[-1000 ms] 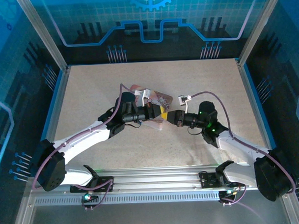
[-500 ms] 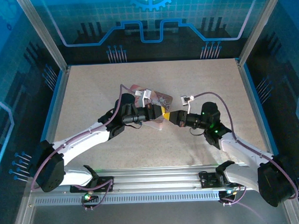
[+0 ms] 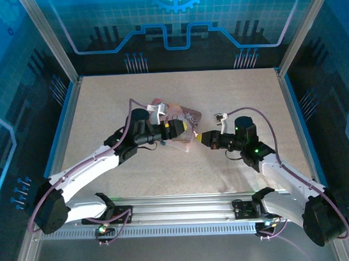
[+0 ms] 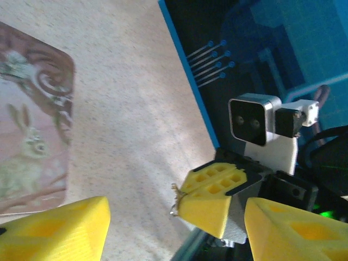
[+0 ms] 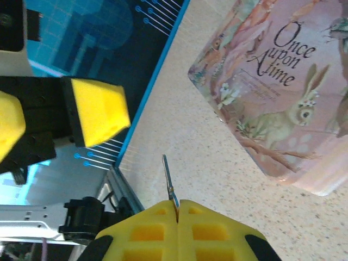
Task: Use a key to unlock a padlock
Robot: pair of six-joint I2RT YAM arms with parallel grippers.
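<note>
Key pinched on the right, left claw spread wide.
My right gripper (image 5: 178, 205) has its yellow fingers pressed together on the key (image 5: 168, 179), whose thin blade pokes out toward 12 o'clock in its wrist view. From above, the left gripper (image 3: 182, 128) sits at its 10 o'clock, fingers apart, by the pink tin (image 5: 277, 98).

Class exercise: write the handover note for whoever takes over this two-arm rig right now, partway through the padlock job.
Left gripper: open, nothing between its fingers, by the pink tin.
Right gripper: shut on the key, which sticks out towards the left gripper.
Done: key is gripped.
Left: find the padlock (I cannot make it out here), steady it, insert the key and turn. Whether it is already unlocked cannot be told.
</note>
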